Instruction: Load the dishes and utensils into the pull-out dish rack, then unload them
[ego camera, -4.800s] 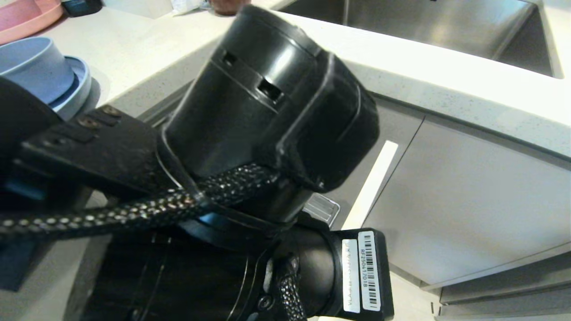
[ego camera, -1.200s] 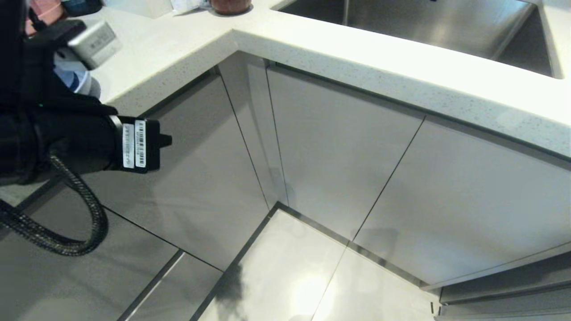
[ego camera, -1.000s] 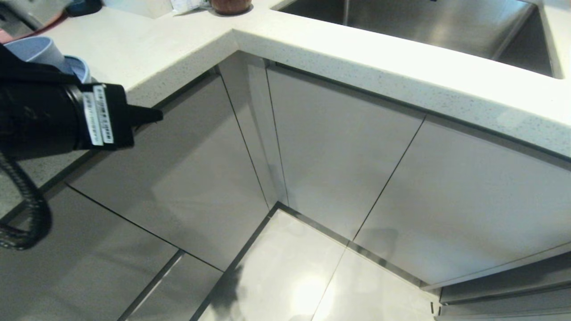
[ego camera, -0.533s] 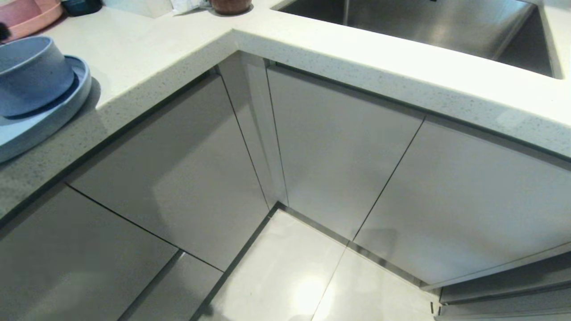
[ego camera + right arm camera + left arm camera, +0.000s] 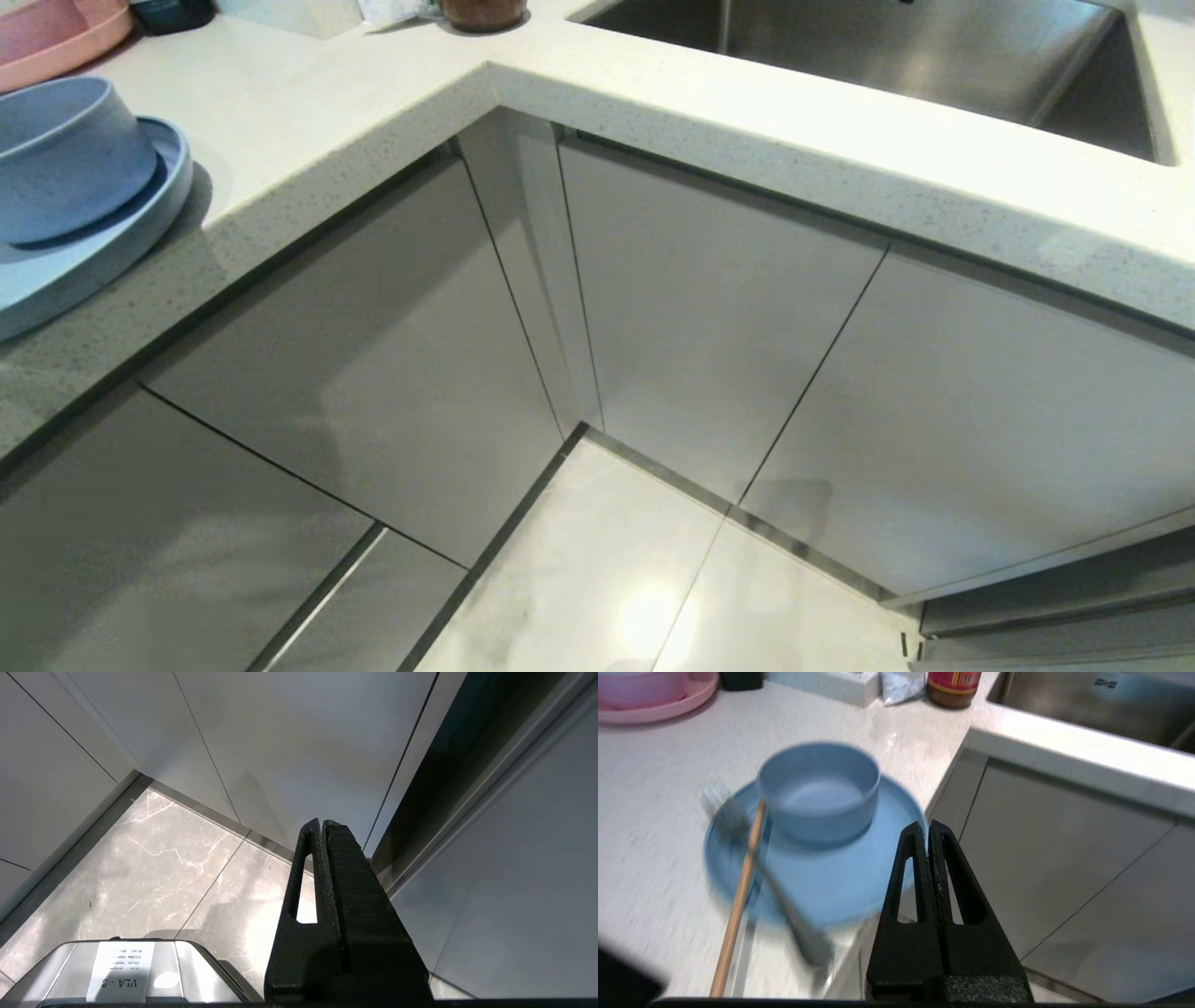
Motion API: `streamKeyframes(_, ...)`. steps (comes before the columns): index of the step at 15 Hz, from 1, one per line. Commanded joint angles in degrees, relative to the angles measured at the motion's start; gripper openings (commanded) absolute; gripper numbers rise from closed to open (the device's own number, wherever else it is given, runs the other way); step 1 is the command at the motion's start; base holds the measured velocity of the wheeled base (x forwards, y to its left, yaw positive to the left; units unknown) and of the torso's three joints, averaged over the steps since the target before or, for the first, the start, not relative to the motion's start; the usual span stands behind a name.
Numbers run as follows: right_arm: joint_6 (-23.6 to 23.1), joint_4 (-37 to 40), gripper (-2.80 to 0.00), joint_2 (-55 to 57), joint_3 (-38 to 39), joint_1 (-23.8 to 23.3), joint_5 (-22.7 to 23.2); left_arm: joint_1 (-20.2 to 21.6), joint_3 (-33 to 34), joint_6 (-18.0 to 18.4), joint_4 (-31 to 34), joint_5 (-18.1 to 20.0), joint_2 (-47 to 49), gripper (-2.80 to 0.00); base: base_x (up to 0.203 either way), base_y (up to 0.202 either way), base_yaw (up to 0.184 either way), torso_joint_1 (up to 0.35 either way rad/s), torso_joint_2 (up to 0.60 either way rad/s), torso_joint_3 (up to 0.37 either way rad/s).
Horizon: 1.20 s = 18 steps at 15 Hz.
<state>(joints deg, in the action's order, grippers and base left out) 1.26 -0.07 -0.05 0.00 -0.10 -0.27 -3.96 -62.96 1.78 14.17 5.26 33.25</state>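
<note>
- The white counter [image 5: 355,103] bends round a corner, and the blue plate [image 5: 65,271] sits near its front edge on the robot's left side, just beside that corner.
- The blue bowl [image 5: 65,159] stands upright on the plate.
- In the left wrist view, the wooden chopsticks [image 5: 738,896] lie across the far side of the plate from the cabinets, with a blurry silver utensil [image 5: 784,910] beside them. I cannot tell if it is the fork or the spoon.
- A pink plate [image 5: 56,37] sits at the back of the counter, well apart from the blue one.
- The sink [image 5: 887,56] is set into the counter on the right side.
- All the grey cabinet fronts [image 5: 709,317] below the counter are shut flat, so no dish rack shows.
- The shiny floor [image 5: 597,560] lies in front of the cabinets.
- Earlier the black left arm covered part of the blue dishes in the head view. Now it is gone from that view and the dishes show fully.
- The left gripper [image 5: 928,828] hangs above the counter's front edge, near the plate, pressed shut and holding nothing.
- The right gripper [image 5: 322,823] points forward and a little down toward the cabinet fronts, also pressed shut and holding nothing.
</note>
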Motion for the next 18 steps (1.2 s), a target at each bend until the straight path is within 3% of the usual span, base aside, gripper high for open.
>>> streamKeyframes(1,-0.01,-0.01,-2.80,-0.15,0.09,0.01,0.00,3.74,8.20,0.21,0.30,0.56,-12.93,-2.80,0.000,0.000,0.000,0.000,0.00,0.000)
streamKeyframes(6,-0.03,-0.01,-2.80,-0.13,0.09,0.01,0.00,4.53,26.67,1.16,-0.03,-1.45,-29.90,-2.80,0.000,0.000,0.000,0.000,0.00,0.000)
streamKeyframes(8,-0.03,-0.01,-2.80,-0.19,0.09,0.01,0.00,4.41,34.09,1.80,-1.82,-2.58,-32.61,-2.80,0.000,0.000,0.000,0.000,0.00,0.000)
streamKeyframes(11,0.03,-0.01,-2.80,-0.13,0.09,0.01,0.00,4.34,45.74,0.18,-9.95,-4.34,-33.20,-2.80,0.000,0.000,0.000,0.000,0.00,0.000)
streamKeyframes(15,-0.02,-0.01,-2.80,-0.14,0.09,0.01,0.00,4.31,63.90,2.82,-26.76,-5.90,-33.30,-2.80,0.000,0.000,0.000,0.000,0.00,0.000)
streamKeyframes(18,-0.01,-0.01,-2.80,-0.16,0.09,0.01,0.00,4.31,64.47,1.77,-17.62,-4.17,-33.25,-2.80,0.000,0.000,0.000,0.000,0.00,0.000)
